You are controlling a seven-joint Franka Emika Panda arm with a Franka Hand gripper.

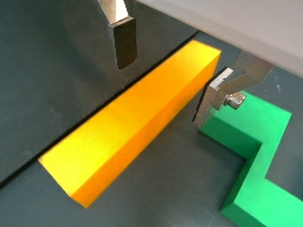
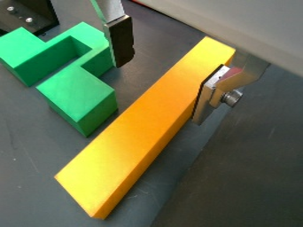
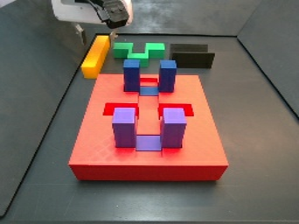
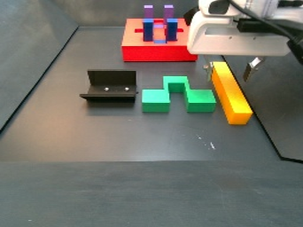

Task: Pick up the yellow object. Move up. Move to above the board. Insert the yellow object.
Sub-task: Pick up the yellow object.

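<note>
The yellow object is a long orange-yellow bar lying flat on the dark floor; it shows in both wrist views and both side views. My gripper is open and straddles one end of the bar, also in the wrist view. One finger stands right beside the bar's side. The other finger stands apart from it with a gap. The red board with blue and purple posts lies beyond the bar's end. In the side views the gripper is low over the bar.
A green notched block lies close beside the bar. The dark fixture stands past the green block. The enclosure's walls rise near the bar.
</note>
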